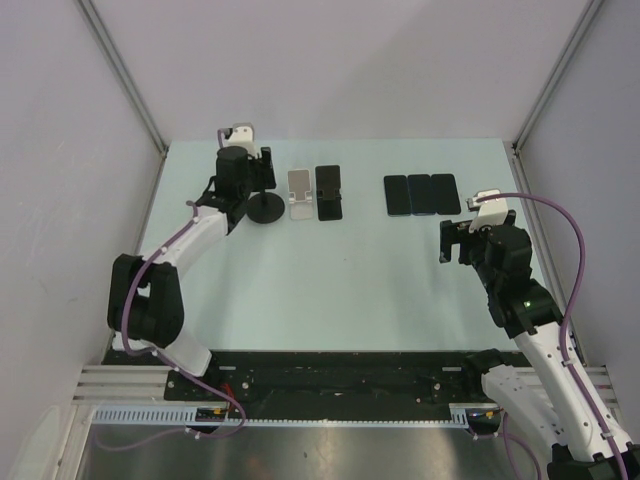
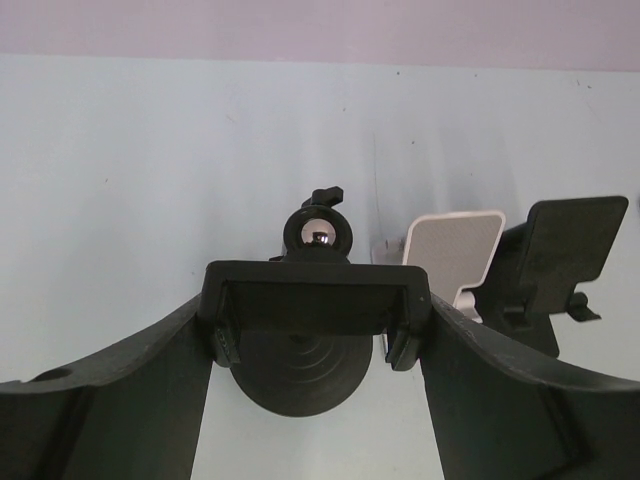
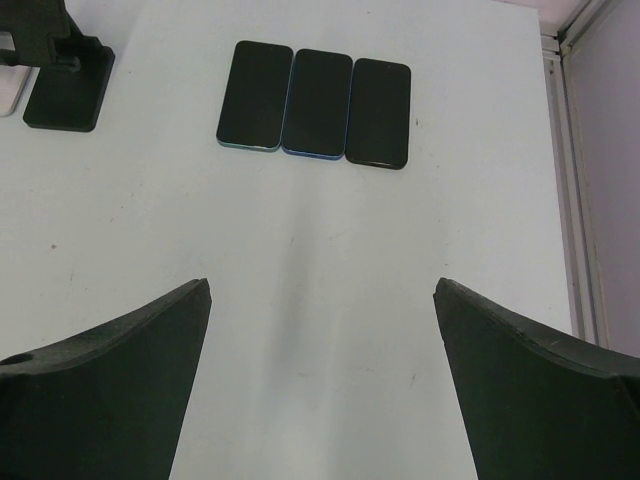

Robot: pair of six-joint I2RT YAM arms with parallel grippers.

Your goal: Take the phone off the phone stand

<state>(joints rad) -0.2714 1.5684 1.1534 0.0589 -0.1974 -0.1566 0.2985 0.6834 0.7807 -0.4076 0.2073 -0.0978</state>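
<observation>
The phone stand point(image 1: 265, 208) is standing far left, its cradle point(image 2: 300, 275) sitting between the left pincer point(image 2: 314, 310)'s spread fingers point(image 2: 120, 400) — no phone is in it. Three phones point(image 1: 421, 194) are lying far right on the tabletop point(image 1: 330, 270) — the right pincer point(image 3: 322, 300) hovering spread nearby.

Pale lilac walls point(image 1: 350, 60) enclose a light table point(image 1: 330, 290) — evenly lit.
</observation>
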